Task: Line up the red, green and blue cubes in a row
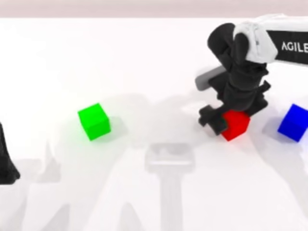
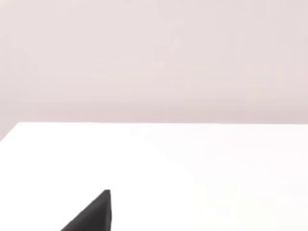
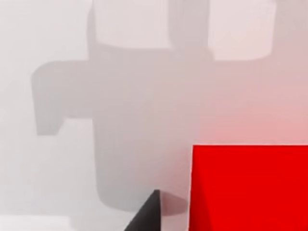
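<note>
Top view: three cubes on a white table (image 1: 144,57), one of each colour. The right gripper (image 1: 230,117) is down over the red cube (image 1: 236,126), right of centre; whether it grips cannot be told. The blue cube (image 1: 293,122) lies near the right edge, the green cube (image 1: 94,121) well apart at left. The left arm (image 1: 6,159) sits parked at the left edge.

Lots of open table (image 1: 144,62) across the top and middle of the top view. Green cube (image 1: 95,121) alone at left, wide gap to the red cube (image 1: 235,124). Right gripper (image 1: 226,118) sitting over the red cube, blocking that spot. Narrow gap between red cube and blue cube (image 1: 293,122) at the right edge.
</note>
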Action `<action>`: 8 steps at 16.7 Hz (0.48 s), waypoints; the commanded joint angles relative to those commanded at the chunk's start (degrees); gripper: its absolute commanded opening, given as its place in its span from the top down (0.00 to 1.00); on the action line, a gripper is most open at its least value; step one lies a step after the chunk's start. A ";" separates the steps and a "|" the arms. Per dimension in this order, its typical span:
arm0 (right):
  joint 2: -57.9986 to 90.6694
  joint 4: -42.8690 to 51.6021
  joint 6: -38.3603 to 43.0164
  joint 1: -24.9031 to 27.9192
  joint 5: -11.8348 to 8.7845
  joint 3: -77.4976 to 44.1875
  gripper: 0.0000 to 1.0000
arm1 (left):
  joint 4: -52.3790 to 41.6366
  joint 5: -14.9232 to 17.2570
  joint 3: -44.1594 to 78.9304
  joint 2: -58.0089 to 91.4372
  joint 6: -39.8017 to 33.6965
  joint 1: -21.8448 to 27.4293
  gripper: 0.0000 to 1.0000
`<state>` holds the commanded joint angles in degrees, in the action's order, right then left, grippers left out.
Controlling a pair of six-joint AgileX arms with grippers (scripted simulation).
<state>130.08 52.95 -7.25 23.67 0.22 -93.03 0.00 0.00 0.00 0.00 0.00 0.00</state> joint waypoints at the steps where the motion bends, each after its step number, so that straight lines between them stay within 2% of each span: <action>1: 0.00 0.00 0.00 0.00 0.00 0.00 0.75 | 0.00 0.00 0.00 0.00 0.00 0.00 0.00; 4: 0.00 0.00 0.00 0.00 0.00 0.00 0.98 | 0.00 0.00 0.00 0.00 0.00 0.00 0.00; 8: 0.00 0.00 0.00 0.00 0.00 0.00 1.00 | 0.00 0.00 0.00 0.00 0.00 0.00 0.00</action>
<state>130.08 52.95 -7.25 23.67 0.22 -93.03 0.00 0.00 0.00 0.00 0.00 0.00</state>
